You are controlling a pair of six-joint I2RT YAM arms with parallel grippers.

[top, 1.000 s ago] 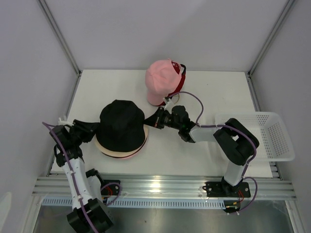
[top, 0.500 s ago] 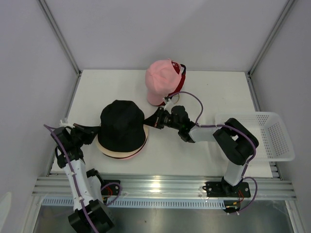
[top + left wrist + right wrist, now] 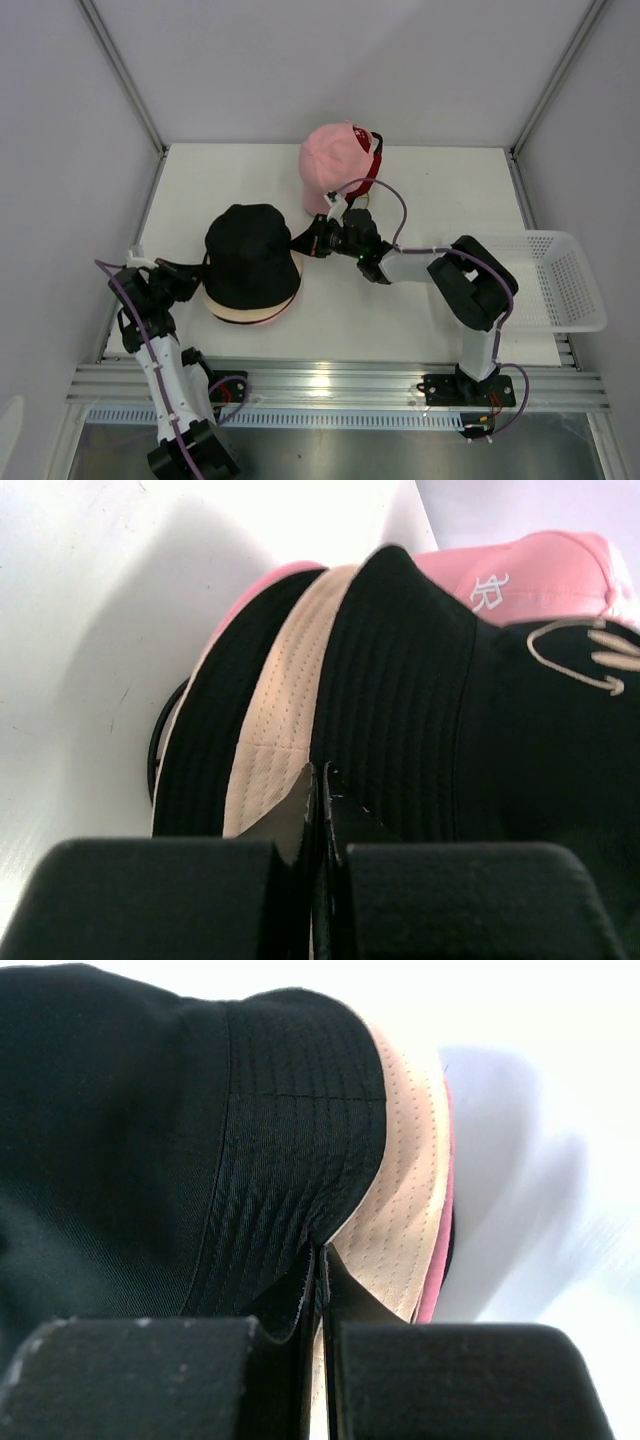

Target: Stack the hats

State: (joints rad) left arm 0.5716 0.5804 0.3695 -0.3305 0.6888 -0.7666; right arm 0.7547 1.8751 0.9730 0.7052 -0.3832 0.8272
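A black bucket hat (image 3: 250, 258) sits on top of a cream bucket hat (image 3: 235, 312) and a pink one whose brim edge (image 3: 240, 605) shows beneath. My left gripper (image 3: 198, 272) is shut on the black hat's left brim, with cream brim (image 3: 290, 700) beside its fingers. My right gripper (image 3: 308, 240) is shut on the black hat's right brim (image 3: 290, 1160), above the cream brim (image 3: 400, 1210). A pink baseball cap (image 3: 332, 165) sits on a red cap (image 3: 372, 175) at the back.
A white mesh basket (image 3: 570, 290) hangs over the table's right edge, behind the right arm. A dark rim (image 3: 165, 750) shows under the stack. White walls and metal posts enclose the table on three sides.
My right gripper has moved left toward the stack, and my left gripper has drawn slightly back and down. The black hat's stretched brim has narrowed and sits lower over the cream hat.
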